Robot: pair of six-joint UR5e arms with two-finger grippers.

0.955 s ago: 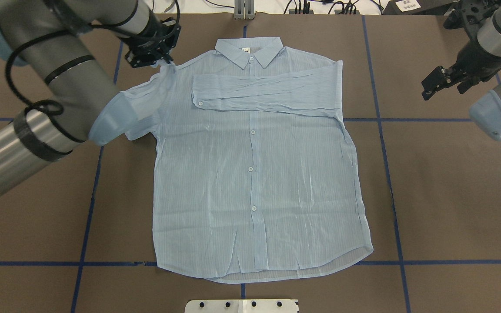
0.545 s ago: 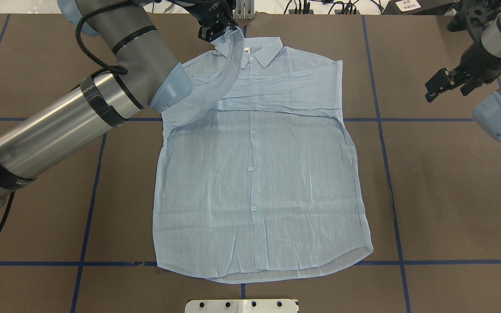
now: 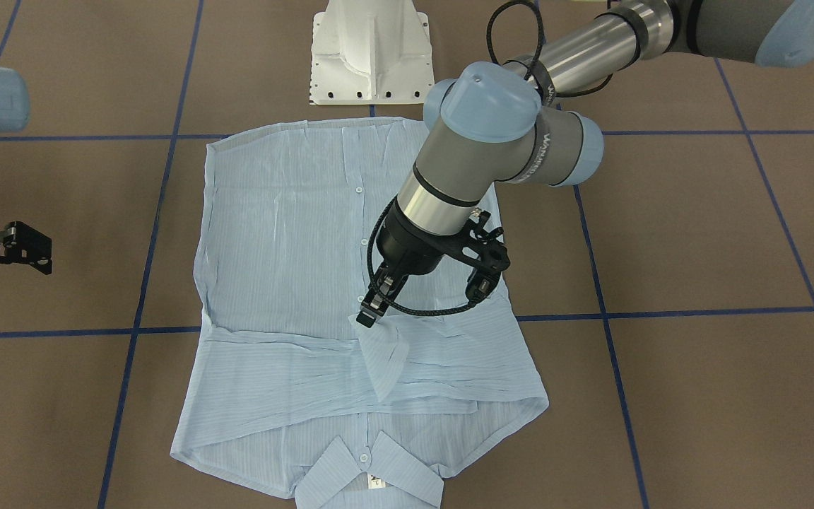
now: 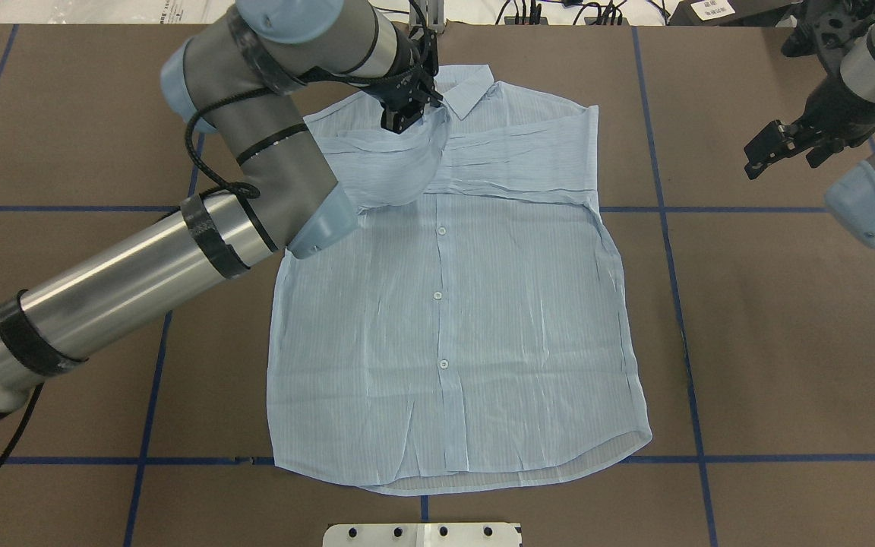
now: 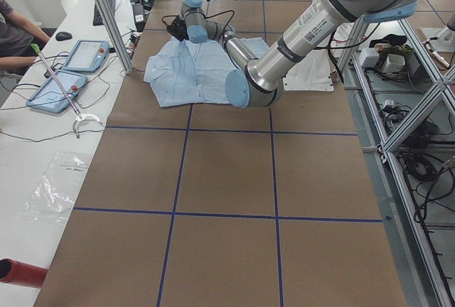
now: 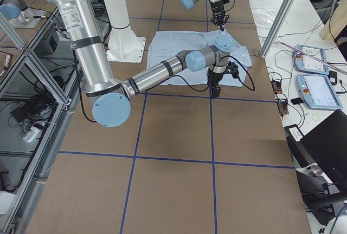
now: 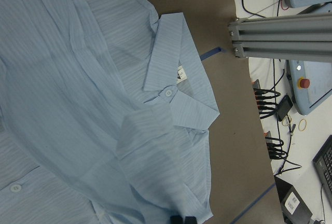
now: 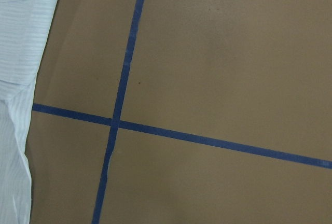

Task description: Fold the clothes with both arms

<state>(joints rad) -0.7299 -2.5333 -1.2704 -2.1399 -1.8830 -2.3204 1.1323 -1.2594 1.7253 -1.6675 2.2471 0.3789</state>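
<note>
The light blue striped shirt (image 4: 453, 304) lies flat and buttoned on the brown table, collar (image 4: 468, 83) at the far edge. One sleeve (image 4: 513, 163) lies folded across the chest. My left gripper (image 4: 407, 118) is shut on the cuff end of the other sleeve (image 4: 399, 167) and holds it well above the upper chest, near the collar; the sleeve drapes down from it. The front-facing view shows the same gripper (image 3: 372, 311) and the hanging sleeve (image 3: 382, 353). In the left wrist view the sleeve (image 7: 155, 172) hangs beside the collar and white neck label (image 7: 181, 73). My right gripper (image 4: 760, 156) is open, off the shirt's right side.
The white pedestal base (image 3: 372, 56) stands at the near edge behind the hem. Blue tape lines (image 4: 673, 209) cross the table. A metal post (image 4: 426, 15) and cables sit at the far edge. Operators' tablets (image 5: 71, 55) lie on a side bench.
My left gripper has carried the sleeve from the shirt's left shoulder over towards the collar, and still holds it up above the upper chest. The right arm has hardly moved.
</note>
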